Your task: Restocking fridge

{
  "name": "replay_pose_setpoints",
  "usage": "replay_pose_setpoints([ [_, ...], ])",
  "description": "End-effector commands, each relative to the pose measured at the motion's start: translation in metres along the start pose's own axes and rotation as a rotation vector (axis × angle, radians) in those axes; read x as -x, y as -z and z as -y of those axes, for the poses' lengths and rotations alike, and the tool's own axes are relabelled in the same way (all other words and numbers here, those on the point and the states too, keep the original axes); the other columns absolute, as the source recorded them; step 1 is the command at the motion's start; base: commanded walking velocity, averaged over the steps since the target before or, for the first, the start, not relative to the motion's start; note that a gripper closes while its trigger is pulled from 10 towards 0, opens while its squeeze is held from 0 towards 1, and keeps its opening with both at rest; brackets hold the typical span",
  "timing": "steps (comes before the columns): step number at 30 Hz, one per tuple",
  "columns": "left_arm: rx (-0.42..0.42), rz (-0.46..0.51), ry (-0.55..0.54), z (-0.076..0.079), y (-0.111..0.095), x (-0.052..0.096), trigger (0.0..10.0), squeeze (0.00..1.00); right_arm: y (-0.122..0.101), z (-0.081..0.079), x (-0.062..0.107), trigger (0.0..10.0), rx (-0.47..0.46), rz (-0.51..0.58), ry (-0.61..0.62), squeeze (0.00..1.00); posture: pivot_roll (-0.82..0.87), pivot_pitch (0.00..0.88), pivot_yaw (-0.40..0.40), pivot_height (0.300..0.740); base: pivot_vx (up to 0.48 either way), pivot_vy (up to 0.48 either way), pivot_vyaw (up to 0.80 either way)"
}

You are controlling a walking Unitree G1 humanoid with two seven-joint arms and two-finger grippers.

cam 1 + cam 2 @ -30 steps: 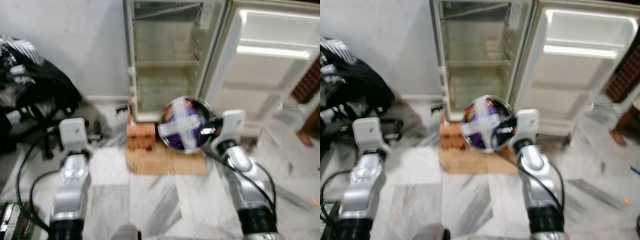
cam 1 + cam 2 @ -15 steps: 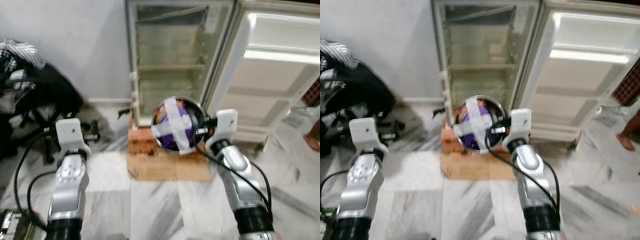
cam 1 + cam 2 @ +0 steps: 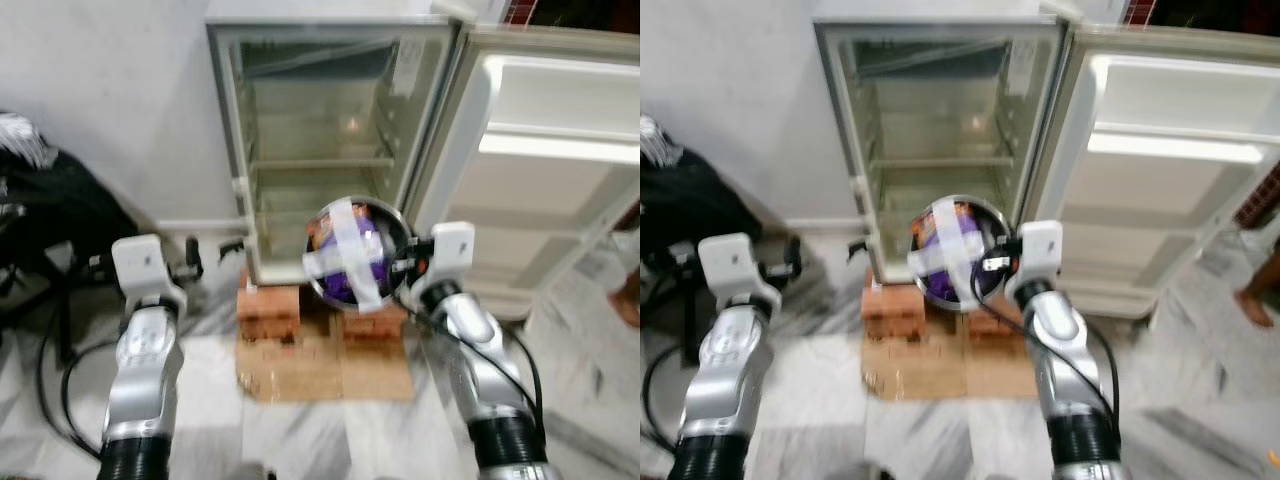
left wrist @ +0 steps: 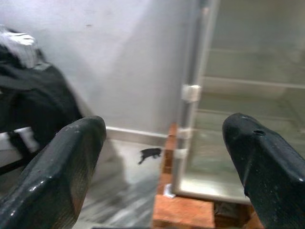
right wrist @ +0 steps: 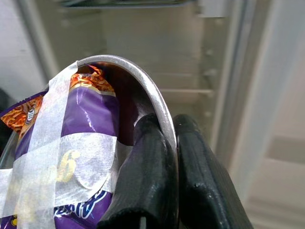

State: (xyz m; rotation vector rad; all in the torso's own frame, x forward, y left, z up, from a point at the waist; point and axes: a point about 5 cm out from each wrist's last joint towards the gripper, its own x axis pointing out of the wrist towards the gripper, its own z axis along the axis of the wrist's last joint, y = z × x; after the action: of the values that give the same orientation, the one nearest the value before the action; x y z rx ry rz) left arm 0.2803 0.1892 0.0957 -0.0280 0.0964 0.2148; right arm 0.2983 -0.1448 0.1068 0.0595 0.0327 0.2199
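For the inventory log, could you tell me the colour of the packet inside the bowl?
Purple packet with orange edges, clearest in the right wrist view.

Place: a home is being shown.
Evidence: an open fridge [image 3: 330, 150] on bricks [image 3: 268, 302], marble floor [image 3: 210, 390], plain wall [image 3: 110, 90].

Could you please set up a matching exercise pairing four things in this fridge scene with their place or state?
Things:
1. steel bowl
2. left gripper
3. fridge door
4. bricks

States:
A. swung open to the robot's right
B. under the fridge's base
C. pinched at its rim by the right gripper
D. fingers apart, holding nothing

Pairs: 1-C, 2-D, 3-A, 4-B
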Motion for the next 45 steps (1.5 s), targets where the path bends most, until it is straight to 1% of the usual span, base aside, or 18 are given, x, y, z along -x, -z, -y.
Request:
replay_pose_setpoints([
  [1,-0.013,-0.010,-0.005,0.000,0.002,0.003,10.0,0.00,-0.008,0.008,0.000,10.0,0.001,0.032,0.026,0.00,0.04,0.000,-0.024,0.740,0.000,0.439,0.00],
  [4,-0.012,-0.027,-0.016,-0.007,0.004,0.008,10.0,0.00,-0.008,0.009,0.000,10.0,0.001,0.033,0.028,0.00,0.05,0.000,-0.024,0.740,0.000,0.439,0.00],
  [5,-0.017,-0.033,0.011,-0.009,0.004,0.013,10.0,0.00,-0.008,0.009,0.001,10.0,0.002,0.033,0.030,0.00,0.05,0.000,-0.025,0.740,0.000,0.442,0.00],
  [8,-0.021,-0.033,0.044,-0.010,0.005,0.020,10.0,0.00,-0.008,0.011,0.002,10.0,0.003,0.033,0.033,0.00,0.05,0.000,-0.026,0.740,0.000,0.440,0.00],
  [9,-0.053,-0.031,0.075,-0.012,0.007,0.030,10.0,0.00,-0.007,0.012,0.003,10.0,0.003,0.030,0.037,0.00,0.06,0.000,-0.027,0.740,0.000,0.439,0.00],
  [12,-0.112,-0.033,0.110,-0.017,0.012,0.043,10.0,0.00,-0.005,0.014,0.004,10.0,0.004,0.025,0.042,0.00,0.07,0.000,-0.029,0.740,0.000,0.439,0.00],
  [17,-0.127,-0.054,0.103,-0.022,0.018,0.052,10.0,0.00,-0.005,0.014,0.004,10.0,0.000,0.027,0.048,0.00,0.07,0.000,-0.033,0.740,0.000,0.446,0.00],
  [22,-0.131,-0.061,0.117,-0.021,0.017,0.050,10.0,0.00,-0.007,0.010,0.003,10.0,-0.004,0.043,0.042,0.00,0.07,0.000,-0.034,0.740,0.243,0.385,0.00],
  [27,-0.136,-0.064,0.133,-0.019,0.018,0.050,10.0,0.00,-0.010,0.017,0.005,10.0,0.002,0.053,0.067,0.00,0.07,0.000,-0.031,0.740,0.056,0.000,0.00],
  [29,-0.149,-0.067,0.154,-0.018,0.019,0.051,10.0,0.00,-0.009,0.019,0.007,10.0,0.004,0.051,0.076,0.00,0.07,0.000,-0.030,0.740,0.000,0.000,0.00],
  [30,-0.156,-0.053,0.192,-0.016,0.018,0.052,10.0,0.00,-0.007,0.020,0.009,10.0,0.007,0.045,0.083,0.00,0.07,0.000,-0.030,0.740,0.000,0.000,0.00],
  [33,-0.176,-0.047,0.217,-0.014,0.017,0.052,10.0,0.00,-0.005,0.019,0.009,10.0,-0.010,0.035,0.087,0.00,0.06,0.000,-0.029,0.740,0.000,0.000,0.00],
  [36,-0.151,-0.036,0.230,-0.012,0.015,0.051,10.0,0.00,-0.007,0.017,0.007,10.0,-0.010,0.039,0.085,0.00,0.06,0.000,-0.028,0.740,0.309,0.000,-0.71],
  [40,-0.149,-0.032,0.231,-0.012,0.013,0.049,10.0,0.00,-0.007,0.017,0.006,10.0,-0.009,0.042,0.085,0.00,0.07,0.000,-0.029,0.740,0.401,0.000,-0.69],
  [45,-0.142,-0.030,0.234,-0.011,0.013,0.047,10.0,0.00,-0.008,0.018,0.005,10.0,0.003,0.043,0.084,0.00,0.07,0.000,-0.031,0.740,0.472,0.000,0.00],
])
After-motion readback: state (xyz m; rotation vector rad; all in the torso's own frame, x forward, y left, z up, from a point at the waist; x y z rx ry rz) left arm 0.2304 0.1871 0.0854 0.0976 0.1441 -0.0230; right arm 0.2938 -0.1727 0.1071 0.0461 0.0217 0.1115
